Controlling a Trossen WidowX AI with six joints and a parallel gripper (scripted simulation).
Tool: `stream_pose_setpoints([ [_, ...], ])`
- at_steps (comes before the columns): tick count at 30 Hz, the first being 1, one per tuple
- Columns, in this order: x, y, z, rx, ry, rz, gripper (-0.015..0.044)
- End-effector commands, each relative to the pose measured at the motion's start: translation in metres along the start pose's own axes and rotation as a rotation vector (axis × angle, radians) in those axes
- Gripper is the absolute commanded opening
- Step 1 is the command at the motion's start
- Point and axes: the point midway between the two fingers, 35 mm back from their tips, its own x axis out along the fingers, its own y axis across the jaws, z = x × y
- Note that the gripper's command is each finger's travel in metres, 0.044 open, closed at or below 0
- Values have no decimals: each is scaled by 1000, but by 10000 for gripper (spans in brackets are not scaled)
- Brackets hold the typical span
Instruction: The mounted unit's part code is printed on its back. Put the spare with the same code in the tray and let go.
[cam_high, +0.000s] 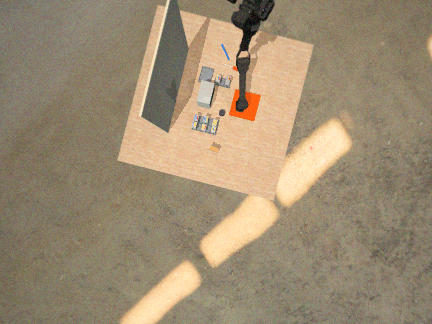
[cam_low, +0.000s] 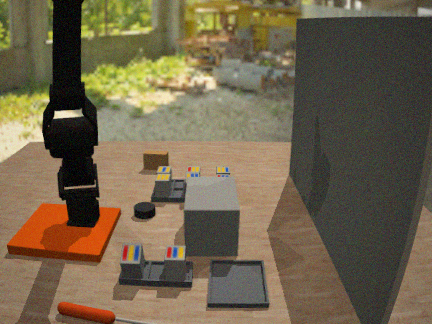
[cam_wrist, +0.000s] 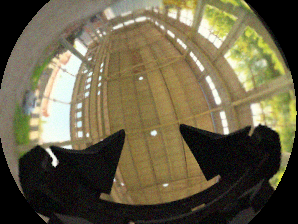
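A plain grey block (cam_high: 205, 94) (cam_low: 212, 230) stands mid-table; I cannot tell whether it is the mounted unit, and no code shows on it. The dark square tray (cam_high: 206, 74) (cam_low: 238, 284) is empty. A near rack (cam_low: 155, 281) holds two grey units: the left unit (cam_low: 132, 265) has red, yellow, blue stripes, the right unit (cam_low: 175, 266) red, blue, yellow. A far rack (cam_low: 169, 198) holds several striped units, partly hidden behind the block. My gripper (cam_wrist: 152, 129) is open and empty, pointing up at the roof, far from them.
The arm stands on an orange plate (cam_high: 254, 102) (cam_low: 30, 241). A tall dark panel (cam_high: 167, 75) (cam_low: 360, 125) rises beside the block and tray. A black puck (cam_high: 222, 112) (cam_low: 144, 210), wooden block (cam_high: 215, 147) (cam_low: 155, 161), orange-handled screwdriver (cam_low: 85, 312) and blue stick (cam_high: 225, 52) lie around.
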Motion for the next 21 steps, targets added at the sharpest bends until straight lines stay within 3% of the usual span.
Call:
stream_pose_setpoints([
  [1,0,0,0,0,0,0,426],
  [10,4,-16,9,-82,-30,-26,440],
  [21,24,-109,103,-756,-265,-217,440],
])
